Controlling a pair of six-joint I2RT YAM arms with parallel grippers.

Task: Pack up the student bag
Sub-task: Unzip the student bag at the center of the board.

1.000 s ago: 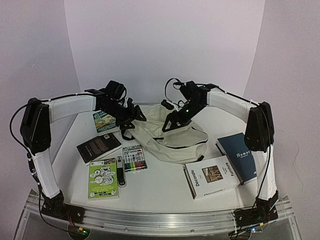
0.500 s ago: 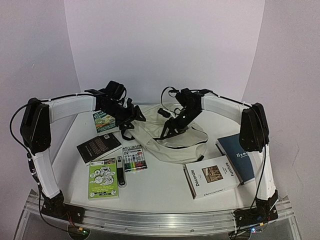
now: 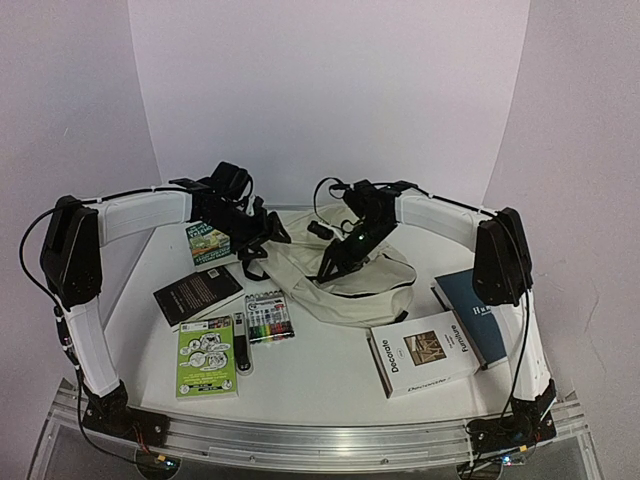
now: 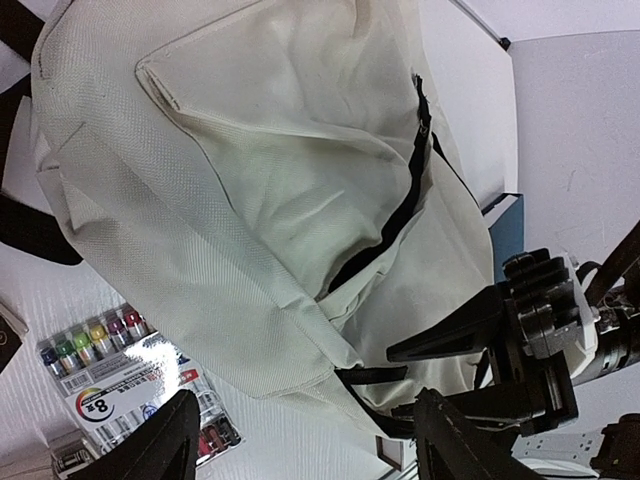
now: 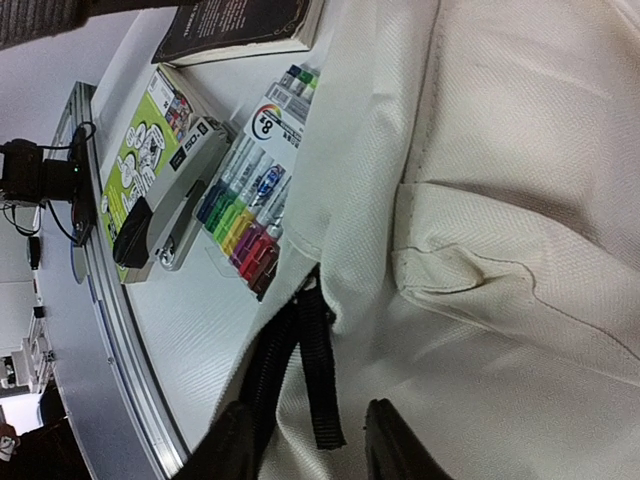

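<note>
bag: the student bag point(image 3: 350, 278) is laid flat mid-table, toward the back, between the two arms. It looks slack and thin, so nothing bulky is judged to be inside yet.
zip: a black zipper point(image 4: 400, 190) is seen running across the cream fabric. Whether it's opened wide enough for packing can't be told, tbh.
left gripper: the left gripper point(image 4: 305, 410) is held above the bag's left end. Its fingers are spread wide and nothing is gripped.
right gripper: the right gripper point(image 5: 310, 410) is set low over the bag with its fingers only partway apart. A black strap point(image 5: 312, 370) is seen in the gap, but no pinch can be made out, so nothing is counted as held.
stuff outside the bag: the black book point(image 3: 197, 293), green booklet point(image 3: 207, 356), marker pack point(image 3: 268, 317), stapler point(image 3: 243, 343), green box point(image 3: 207, 241), "Decorate" book point(image 3: 423, 352) and blue book point(image 3: 478, 312) are all found out on the table point(image 3: 320, 375). They are spread to either side of the bag and in front of it.
done so far: pretty much nothing is packed, as far as can be seen.
left to do: the bag probably has to be opened up first, and the strap looks like the way in. Then every item has to be put inside and the zip closed, so basically the whole job.
</note>
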